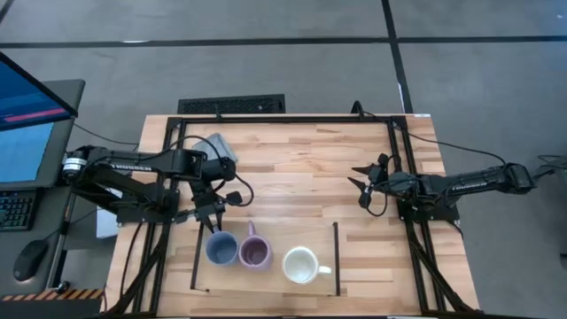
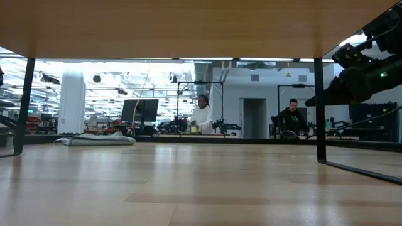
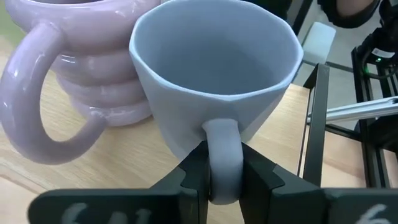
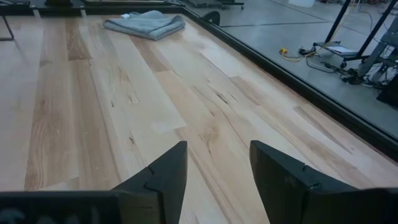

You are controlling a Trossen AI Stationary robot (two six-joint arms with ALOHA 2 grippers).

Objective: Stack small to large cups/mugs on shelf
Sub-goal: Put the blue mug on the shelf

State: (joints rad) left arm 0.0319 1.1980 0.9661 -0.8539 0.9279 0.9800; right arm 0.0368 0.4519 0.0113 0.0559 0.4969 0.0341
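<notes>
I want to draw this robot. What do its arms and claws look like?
Both arms are dark and thin, with black cables looping off them. The left arm has small white lettering along it. Each gripper, left gripper and right gripper, has two flat black wedge-shaped fingers.

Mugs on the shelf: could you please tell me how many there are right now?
3, in a row on the shelf: the blue mug at one end, its handle held by the left gripper; the purple mug in the middle; the white mug at the other end.
</notes>
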